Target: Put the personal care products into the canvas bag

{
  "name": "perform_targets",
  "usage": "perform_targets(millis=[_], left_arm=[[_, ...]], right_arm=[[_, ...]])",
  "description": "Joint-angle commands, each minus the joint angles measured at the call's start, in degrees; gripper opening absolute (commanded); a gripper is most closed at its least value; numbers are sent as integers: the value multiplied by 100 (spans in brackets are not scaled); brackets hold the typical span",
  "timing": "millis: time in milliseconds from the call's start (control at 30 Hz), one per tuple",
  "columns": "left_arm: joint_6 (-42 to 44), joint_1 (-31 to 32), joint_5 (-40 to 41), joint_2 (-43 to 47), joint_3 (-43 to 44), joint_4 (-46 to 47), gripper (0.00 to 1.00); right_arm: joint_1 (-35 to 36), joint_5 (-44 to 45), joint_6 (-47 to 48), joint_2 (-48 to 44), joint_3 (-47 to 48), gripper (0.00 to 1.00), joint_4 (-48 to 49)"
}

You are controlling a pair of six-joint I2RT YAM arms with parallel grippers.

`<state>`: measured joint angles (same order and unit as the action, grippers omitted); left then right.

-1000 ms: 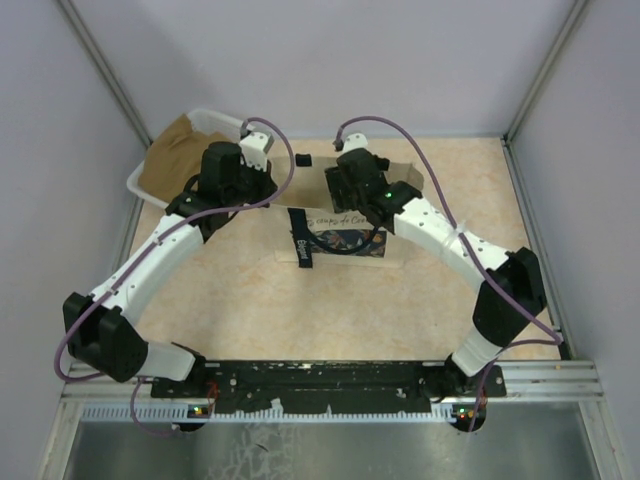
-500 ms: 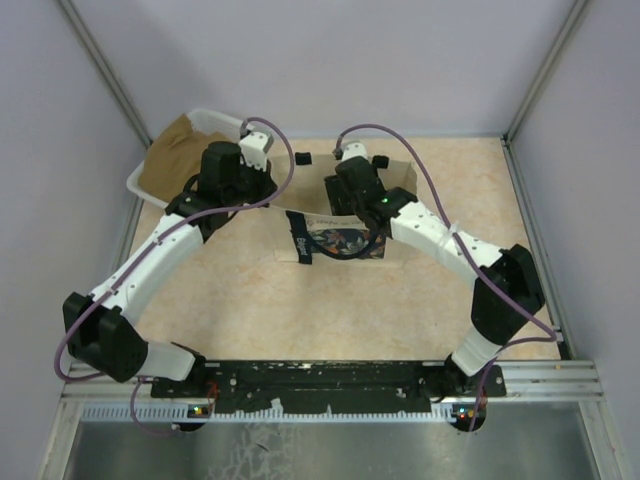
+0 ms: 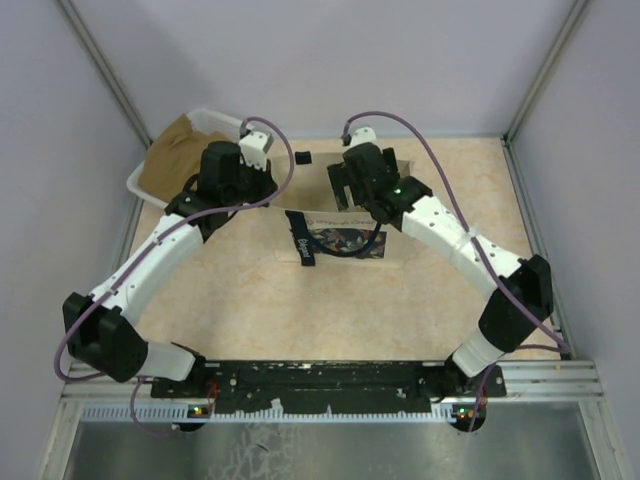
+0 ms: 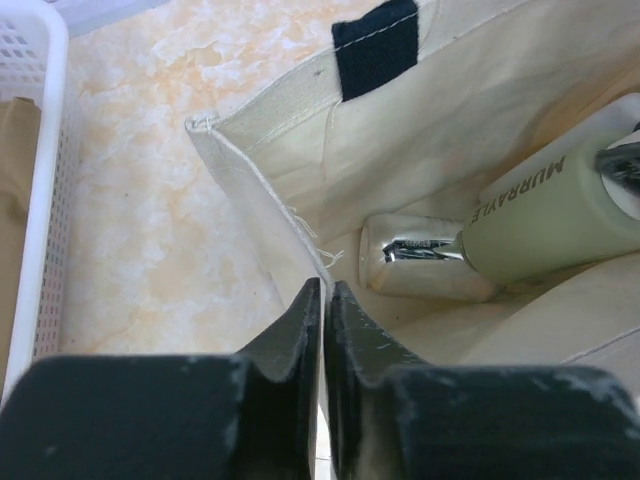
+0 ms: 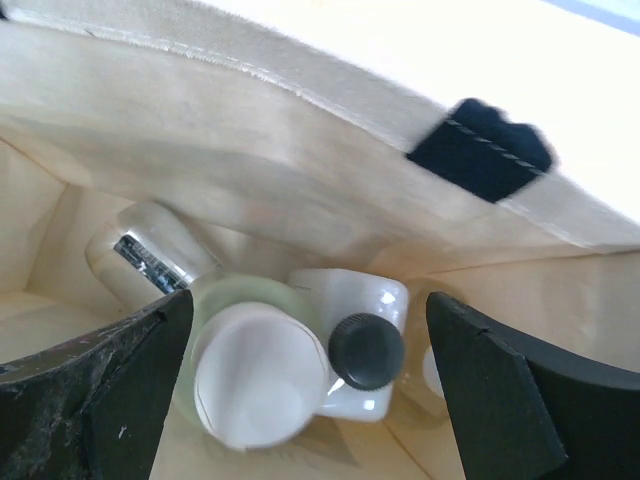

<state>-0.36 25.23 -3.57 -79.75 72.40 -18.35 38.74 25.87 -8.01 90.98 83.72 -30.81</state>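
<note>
The canvas bag (image 3: 345,241) stood on the tan table (image 3: 420,300) at the centre of the top view, with the white tub (image 3: 137,180) of brown cloth (image 3: 175,150) at upper left. Inside the bag, low in the right wrist view, lay the pale green bottle (image 5: 250,375), with the white bottle (image 5: 385,295) with the black cap touching its right side and the clear bottle (image 5: 135,250) at its left. The left gripper (image 4: 322,292) was pinched on the bag's rim, while the right gripper (image 5: 308,310) hung spread wide over the bottles.

White arms, black joints, purple cables
</note>
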Motion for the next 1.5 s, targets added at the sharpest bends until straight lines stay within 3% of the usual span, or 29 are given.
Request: perform_targets(millis=[0, 33, 67, 100, 133, 333, 467, 633, 767, 1033, 1467], left_arm=[[1, -64, -57, 61, 375, 158, 24], [4, -63, -76, 57, 478, 89, 36], [18, -65, -109, 69, 617, 29, 73], [26, -63, -158, 89, 694, -16, 96], [19, -65, -194, 134, 798, -22, 99], [57, -67, 148, 474, 901, 212, 100], [236, -210, 469, 299, 1141, 40, 100], [6, -1246, -244, 44, 1054, 367, 99], [-146, -1725, -66, -296, 994, 327, 99], [-701, -1798, -192, -460, 539, 257, 99], [-777, -1803, -244, -237, 197, 446, 99]], right_arm=[[-29, 105, 157, -649, 528, 99, -180], [-26, 39, 157, -708, 583, 99, -237], [-32, 6, 168, -765, 644, 99, -292], [-40, 47, 202, -808, 732, 99, -339], [-75, 73, 234, -840, 819, 99, -399], [-948, -638, 313, -922, 1078, 99, -328], [-1924, -1302, 379, -736, 1374, 99, -293], [-3394, -2088, 334, -475, 1295, 99, -242], [-3999, -2144, 195, -678, 389, 99, 60], [-4164, -1948, -111, -1046, -895, 99, 400], [-4164, -1998, -99, -1161, -1188, 99, 489]])
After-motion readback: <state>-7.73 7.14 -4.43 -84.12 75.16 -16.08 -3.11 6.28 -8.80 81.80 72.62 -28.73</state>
